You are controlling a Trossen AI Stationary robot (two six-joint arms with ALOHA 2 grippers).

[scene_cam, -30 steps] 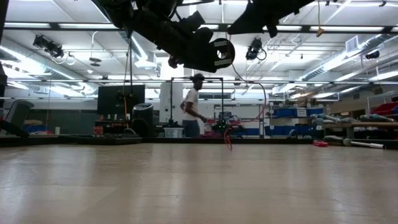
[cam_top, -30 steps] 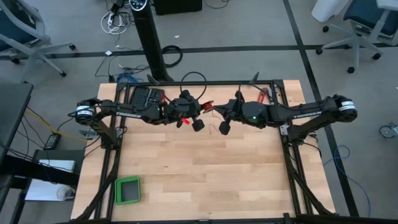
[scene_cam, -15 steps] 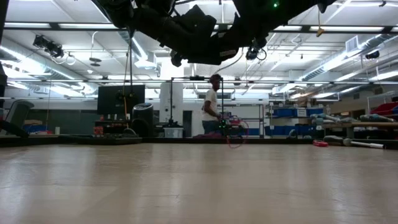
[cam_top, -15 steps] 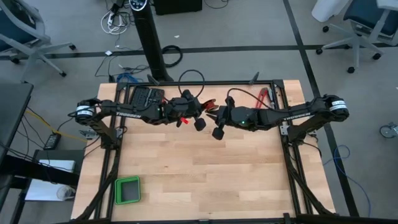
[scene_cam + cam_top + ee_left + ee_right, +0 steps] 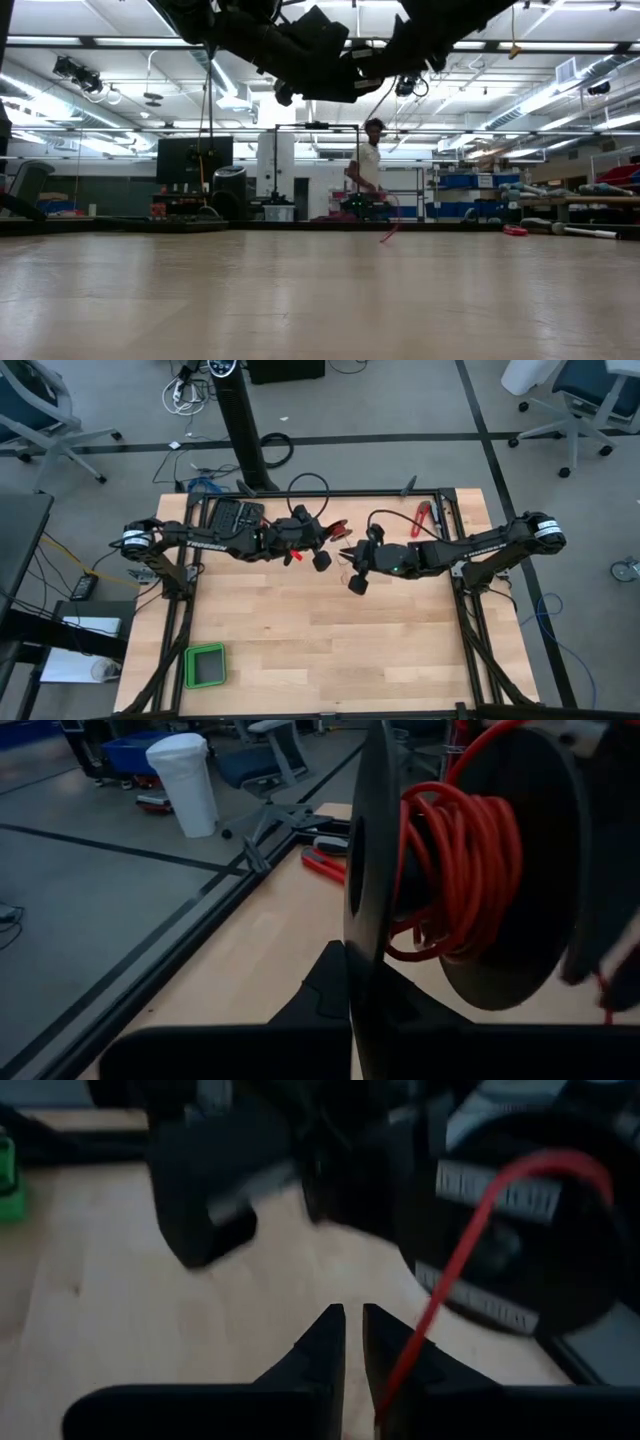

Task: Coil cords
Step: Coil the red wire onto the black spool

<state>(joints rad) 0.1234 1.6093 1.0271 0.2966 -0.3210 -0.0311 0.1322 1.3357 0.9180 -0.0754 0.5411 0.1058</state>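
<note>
Holding black spool [image 5: 440,870] of red cord [image 5: 455,860], left gripper [image 5: 318,552] closed, right gripper [image 5: 352,1342] approx. slightly open, no legible labels.

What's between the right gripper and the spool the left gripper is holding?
In the high view a thin strand of cord shows between the right gripper and the spool held by the left gripper; the red cord also shows in the right wrist view.

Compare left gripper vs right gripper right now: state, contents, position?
The left gripper is shut on the black spool wound with red cord; the right gripper has a narrow gap with a loose cord strand beside it, grip unclear. In the high view, the right sits nearer the table's middle. Both hang above the table.
</note>
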